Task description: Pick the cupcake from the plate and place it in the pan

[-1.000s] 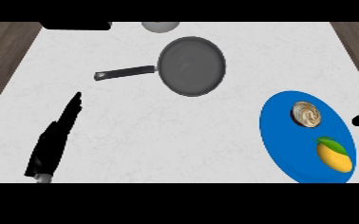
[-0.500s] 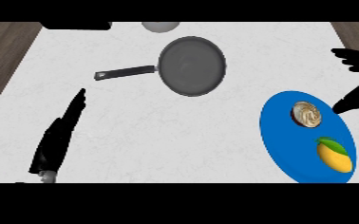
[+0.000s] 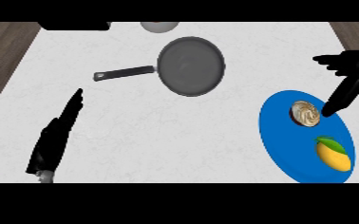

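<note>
The cupcake (image 3: 306, 112) sat on the upper part of the blue plate (image 3: 280, 137) at the right side of the white desk (image 3: 175, 133), with a yellow fruit with a green leaf (image 3: 333, 154) lying below it on the same plate. The right hand (image 3: 344, 83) came in from the right edge, its fingers (image 3: 335, 102) spread apart: one long dark finger reached down so that its tip lay just beside the cupcake's right rim, while the others pointed left, higher up and well apart from it. Whether the tip touched the cupcake could not be told. Nothing was held. The pan (image 3: 191, 65), dark grey with its black handle pointing left, lay near the middle of the desk's far side. The left hand (image 3: 60, 133) rested at the lower left, fingers straight and pressed together, holding nothing.
</note>
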`<act>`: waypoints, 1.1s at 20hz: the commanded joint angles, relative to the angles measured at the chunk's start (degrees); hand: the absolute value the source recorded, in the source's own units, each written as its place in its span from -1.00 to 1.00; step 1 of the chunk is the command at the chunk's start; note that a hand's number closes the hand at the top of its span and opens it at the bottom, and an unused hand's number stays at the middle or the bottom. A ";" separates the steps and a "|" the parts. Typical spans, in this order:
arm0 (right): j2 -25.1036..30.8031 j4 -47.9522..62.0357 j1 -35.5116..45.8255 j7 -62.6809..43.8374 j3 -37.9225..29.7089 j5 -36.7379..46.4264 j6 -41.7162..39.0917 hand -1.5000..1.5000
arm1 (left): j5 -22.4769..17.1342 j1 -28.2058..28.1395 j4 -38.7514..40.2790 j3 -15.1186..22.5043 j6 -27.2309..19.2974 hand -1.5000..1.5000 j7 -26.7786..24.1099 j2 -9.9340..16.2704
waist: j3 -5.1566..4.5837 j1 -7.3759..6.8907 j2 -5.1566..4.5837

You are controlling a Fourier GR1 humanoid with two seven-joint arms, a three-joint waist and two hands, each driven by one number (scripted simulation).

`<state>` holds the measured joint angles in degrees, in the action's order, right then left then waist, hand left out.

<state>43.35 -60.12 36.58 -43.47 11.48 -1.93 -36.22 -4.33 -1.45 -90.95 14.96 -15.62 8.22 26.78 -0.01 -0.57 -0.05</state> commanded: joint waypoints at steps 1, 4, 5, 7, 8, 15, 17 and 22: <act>-4.88 2.01 2.23 -4.47 0.14 2.41 -0.74 -1.00 | 0.24 -0.01 1.61 -2.04 2.17 0.00 -1.94 -0.72 | -0.01 0.01 -0.01; -6.84 -0.64 0.69 -5.83 -0.50 2.17 -1.40 -1.00 | 4.64 -0.35 2.36 0.72 -1.40 0.00 -1.01 -4.88 | -0.01 0.40 0.07; -4.92 -3.32 -1.13 -6.72 -2.37 1.92 -3.01 -1.00 | 3.49 -3.08 -1.64 -1.40 1.48 0.00 -0.73 -2.02 | -0.01 0.40 0.16; -3.95 3.75 1.73 -2.19 -1.52 5.98 -4.07 -1.00 | 2.11 1.37 -0.45 -3.81 3.07 0.00 1.35 -1.29 | 0.02 0.05 -0.04; -6.18 1.43 0.51 -5.55 -0.75 5.96 -3.07 -1.00 | 3.86 -1.19 1.21 -1.96 1.27 0.00 -1.36 -4.15 | -0.01 0.19 0.03; -6.89 3.70 -3.45 -0.68 -0.64 11.23 -3.39 -1.00 | 5.09 -2.31 -1.96 -3.37 3.52 0.00 1.17 -4.08 | 0.02 0.23 0.02; -9.91 5.31 -1.63 -3.01 -0.48 13.07 -1.89 -1.00 | 4.15 -1.62 0.02 -5.98 5.23 0.00 -0.82 -3.55 | 0.01 0.06 -0.02; -8.78 5.80 -2.92 -0.83 -2.41 14.78 -5.67 -1.00 | 5.73 -2.64 0.12 -6.38 6.87 0.00 -1.62 -5.17 | 0.01 0.22 0.01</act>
<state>34.25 -56.21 34.37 -45.72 9.68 10.32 -39.54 0.35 -4.08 -91.26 9.38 -9.75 7.13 22.38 0.00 -0.38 -0.02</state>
